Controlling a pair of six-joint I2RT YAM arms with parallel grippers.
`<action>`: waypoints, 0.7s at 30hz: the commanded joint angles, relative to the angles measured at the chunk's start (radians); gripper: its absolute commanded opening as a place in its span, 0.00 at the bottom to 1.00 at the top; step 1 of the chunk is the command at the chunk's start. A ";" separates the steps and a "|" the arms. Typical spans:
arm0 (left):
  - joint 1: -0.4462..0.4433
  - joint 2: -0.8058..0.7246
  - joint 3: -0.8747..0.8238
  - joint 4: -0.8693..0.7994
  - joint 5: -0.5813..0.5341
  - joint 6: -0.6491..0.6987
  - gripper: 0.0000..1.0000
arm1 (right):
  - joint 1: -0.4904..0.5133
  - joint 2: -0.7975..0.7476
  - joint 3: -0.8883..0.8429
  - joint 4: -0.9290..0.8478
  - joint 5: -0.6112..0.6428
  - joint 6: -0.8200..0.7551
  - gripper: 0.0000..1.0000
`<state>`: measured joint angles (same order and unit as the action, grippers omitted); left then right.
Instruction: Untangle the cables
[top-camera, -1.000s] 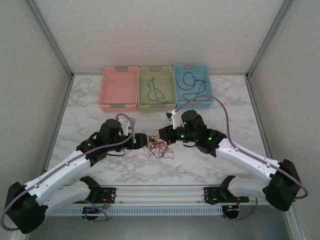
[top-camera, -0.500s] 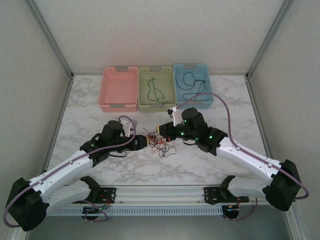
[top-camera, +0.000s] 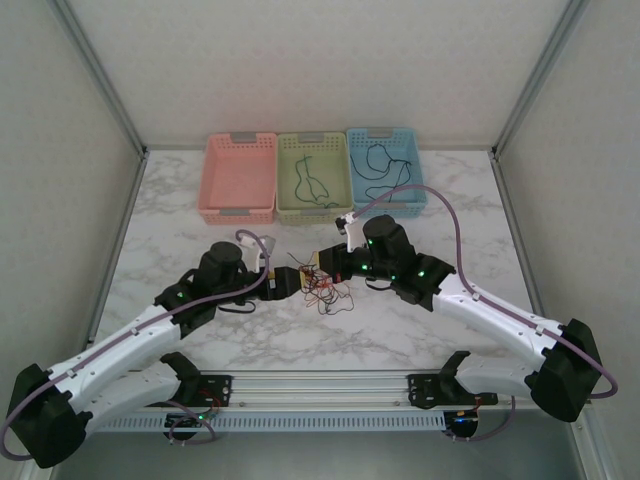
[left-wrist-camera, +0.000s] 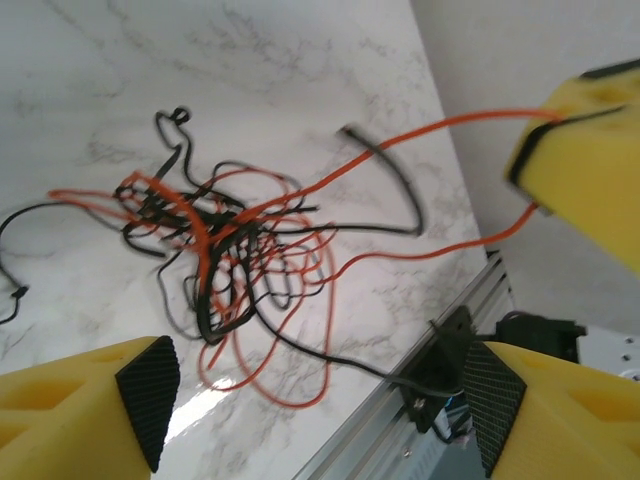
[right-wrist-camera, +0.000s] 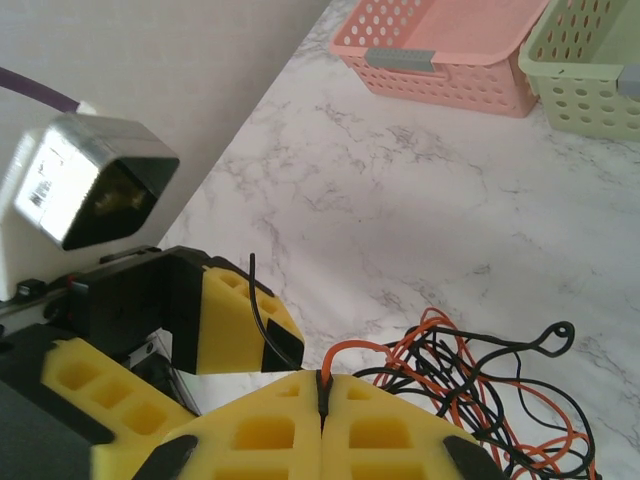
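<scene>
A tangle of thin black and red-orange cables (top-camera: 325, 290) (left-wrist-camera: 220, 240) (right-wrist-camera: 490, 390) lies on the marble between the two arms. My right gripper (top-camera: 322, 262) (right-wrist-camera: 322, 398) is shut on a red-orange cable at the tangle's back edge; the strand arcs from its fingertips back into the knot. My left gripper (top-camera: 291, 283) (left-wrist-camera: 320, 400) stands open just left of the tangle, well above the table. A black strand runs across the gap toward its right finger (left-wrist-camera: 495, 405). In the left wrist view the red-orange cable stretches up to the right gripper's yellow finger (left-wrist-camera: 590, 150).
Three baskets stand in a row at the back: pink (top-camera: 239, 178), green (top-camera: 314, 178) with a green cable (top-camera: 312, 183) inside, blue (top-camera: 385, 172) with a black cable (top-camera: 380, 165). The metal rail (top-camera: 320, 385) runs along the near table edge.
My left gripper has narrowed, then opened wider, shifting slightly right toward the tangle. The right gripper has stayed shut on the red-orange cable, and the tangle has drawn a little closer to it.
</scene>
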<state>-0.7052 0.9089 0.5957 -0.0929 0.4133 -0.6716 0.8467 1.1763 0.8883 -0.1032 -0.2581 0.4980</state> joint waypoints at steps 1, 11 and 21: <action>-0.007 -0.006 0.035 0.084 -0.016 -0.050 0.78 | -0.006 0.003 0.013 -0.006 -0.013 0.004 0.00; -0.017 0.070 0.070 0.119 -0.031 -0.071 0.68 | -0.006 0.007 0.008 -0.004 -0.039 0.004 0.00; -0.042 0.098 0.069 0.136 -0.055 -0.095 0.47 | -0.007 0.000 -0.008 0.002 -0.068 0.006 0.00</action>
<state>-0.7380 1.0027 0.6342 0.0219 0.3798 -0.7650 0.8459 1.1812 0.8883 -0.1169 -0.3023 0.4980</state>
